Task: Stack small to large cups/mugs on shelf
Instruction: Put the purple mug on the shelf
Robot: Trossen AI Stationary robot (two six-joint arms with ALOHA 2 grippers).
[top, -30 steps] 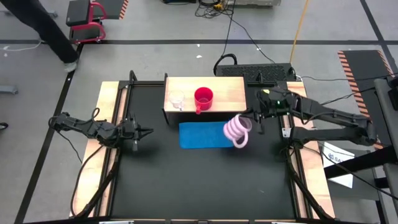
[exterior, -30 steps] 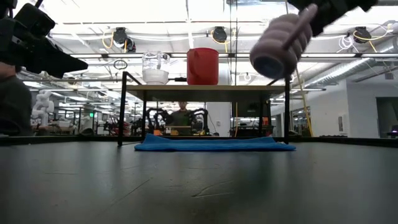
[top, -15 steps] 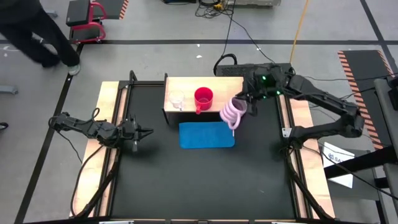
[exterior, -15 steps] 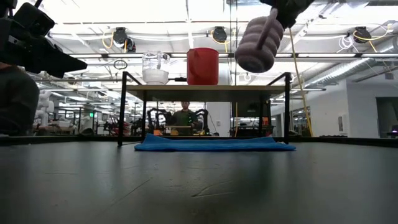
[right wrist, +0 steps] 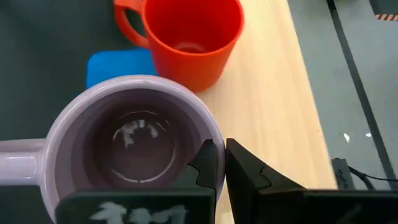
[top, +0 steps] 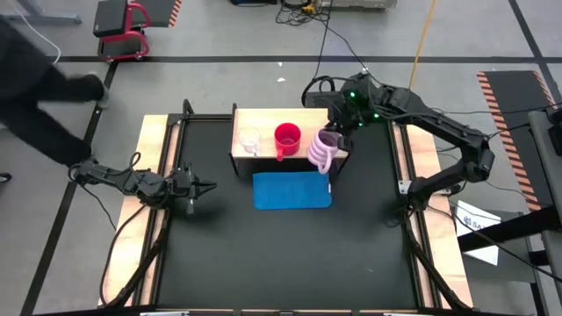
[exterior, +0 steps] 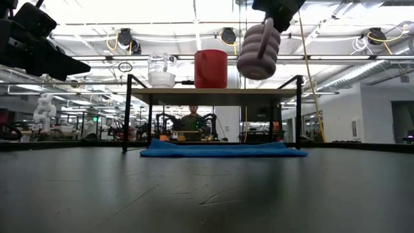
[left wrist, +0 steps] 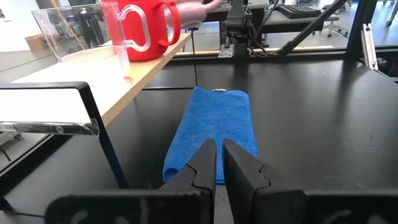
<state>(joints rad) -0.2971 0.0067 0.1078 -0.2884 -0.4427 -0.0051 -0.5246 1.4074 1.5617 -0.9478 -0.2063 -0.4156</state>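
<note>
A small clear glass cup and a red mug stand upright by their bases on the wooden shelf, the glass to the left. My right gripper is shut on the ribbed lilac mug, above the shelf's right part, right of the red mug. In the low view the lilac mug hangs a little above the shelf top. My left gripper is shut and empty, well above the table left of the blue mat. My right gripper pinches the lilac mug's rim wall on the side opposite its handle, one finger inside the mug and one outside. The fingers come from above, pointing down. The mug hangs mouth up, slightly tilted, clear of the shelf, with its handle toward the near edge.
The blue mat lies flat on the table just in front of the shelf. Bare shelf board shows right of the red mug. A person walks on the floor beyond the table's left side.
My right gripper has carried the lilac mug toward the table's far edge and to the left, from above the blue mat's right end to above the shelf's right part. The mug has turned from strongly tilted to nearly upright.
</note>
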